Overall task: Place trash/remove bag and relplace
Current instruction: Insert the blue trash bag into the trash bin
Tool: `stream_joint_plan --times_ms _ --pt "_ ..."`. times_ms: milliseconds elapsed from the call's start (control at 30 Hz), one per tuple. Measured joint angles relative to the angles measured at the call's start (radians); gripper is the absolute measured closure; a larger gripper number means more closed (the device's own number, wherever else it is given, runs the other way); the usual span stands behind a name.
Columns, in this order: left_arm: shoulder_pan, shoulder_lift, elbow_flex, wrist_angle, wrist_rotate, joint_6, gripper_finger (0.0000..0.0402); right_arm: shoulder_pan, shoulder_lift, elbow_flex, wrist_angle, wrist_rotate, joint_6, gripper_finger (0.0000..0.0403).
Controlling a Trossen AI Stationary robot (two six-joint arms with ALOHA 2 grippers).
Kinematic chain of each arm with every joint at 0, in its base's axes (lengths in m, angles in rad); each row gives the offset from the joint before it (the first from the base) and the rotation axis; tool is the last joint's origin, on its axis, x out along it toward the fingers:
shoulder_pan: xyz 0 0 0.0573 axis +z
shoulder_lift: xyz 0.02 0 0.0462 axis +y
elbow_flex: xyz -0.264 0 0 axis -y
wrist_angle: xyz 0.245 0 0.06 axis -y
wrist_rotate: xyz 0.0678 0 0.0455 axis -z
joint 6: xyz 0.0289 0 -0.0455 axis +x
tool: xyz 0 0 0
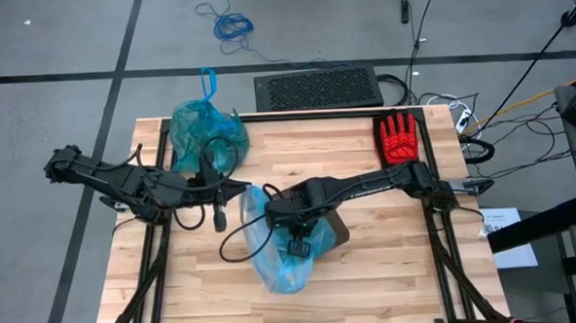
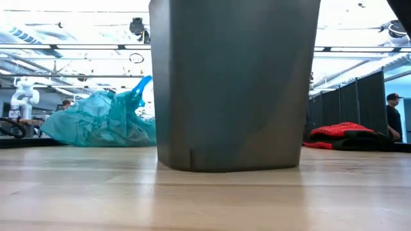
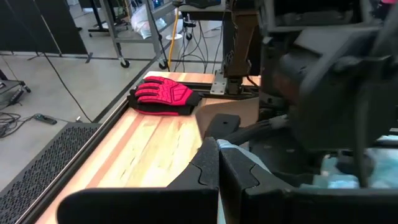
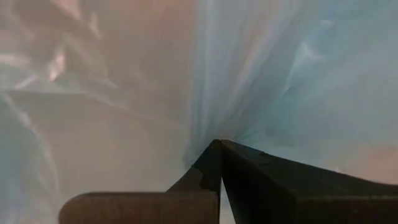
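The bag, teal-green, full and tied, lies on the table's far left part; it also shows in the low view. A paler sky-blue bag is draped over a dark grey bin at the table's middle. My right gripper points down into that pale bag, shut on its plastic. My left gripper reaches level from the left to the pale bag's left top edge, shut. The trash is out of view. My left gripper has the pale bag's left top edge at its shut fingertips, coming level from the table's left; the fingers hide how many layers. That edge stands raised above the table. My right gripper pinches the pale bag's plastic from above, fingers pointing steeply down. Folds run together to the fingertips; the plastic fills the whole wrist view.
A red glove lies at the table's far right corner. A black ridged mat sits just beyond the far edge. Bare wood lies along the near edge and on the right.
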Motion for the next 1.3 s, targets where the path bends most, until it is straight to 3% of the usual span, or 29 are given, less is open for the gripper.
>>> stream_joint_plan --times_ms 400,900,1300 --pt "0.000 0.000 0.000 0.000 -0.007 0.000 0.0401 -0.069 -0.001 -0.048 0.000 0.075 -0.096 0.0403" --pt "0.000 0.012 -0.002 -0.032 -0.026 -0.009 0.0401 -0.156 -0.005 -0.182 0.060 0.071 -0.202 0.0403" --pt "0.000 0.017 0.004 0.002 -0.058 -0.001 0.0401 -0.151 -0.151 -0.180 0.036 0.124 -0.168 0.0403"
